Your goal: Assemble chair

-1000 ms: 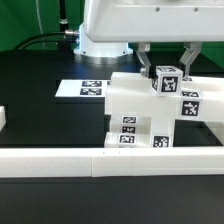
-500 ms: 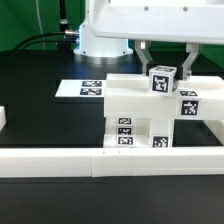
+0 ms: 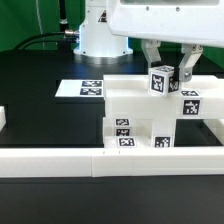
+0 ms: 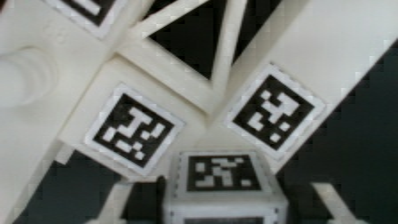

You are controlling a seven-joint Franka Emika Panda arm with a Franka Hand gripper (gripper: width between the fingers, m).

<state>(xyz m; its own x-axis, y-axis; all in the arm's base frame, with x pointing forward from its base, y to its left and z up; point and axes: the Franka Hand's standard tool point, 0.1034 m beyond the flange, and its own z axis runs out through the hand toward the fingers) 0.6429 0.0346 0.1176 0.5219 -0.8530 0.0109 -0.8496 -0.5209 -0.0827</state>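
Observation:
The partly built chair (image 3: 135,105) stands on the black table at the exterior view's right, made of white blocky parts with square tags. A small white tagged cube (image 3: 163,81) sits at its upper right part. My gripper (image 3: 167,70) hangs over the cube with one finger on each side. In the wrist view the cube (image 4: 222,182) lies between my fingers (image 4: 118,203) and the gripper (image 4: 222,205) is closed on it. Beyond the cube, tagged chair panels (image 4: 267,105) fill the view.
The marker board (image 3: 90,88) lies flat behind the chair on the exterior view's left. A long low white border wall (image 3: 60,160) runs along the front. A small white piece (image 3: 3,120) shows at the left edge. The robot base (image 3: 100,35) stands behind.
My gripper has turned almost on the spot. The cube has turned a lot but stays in about the same place.

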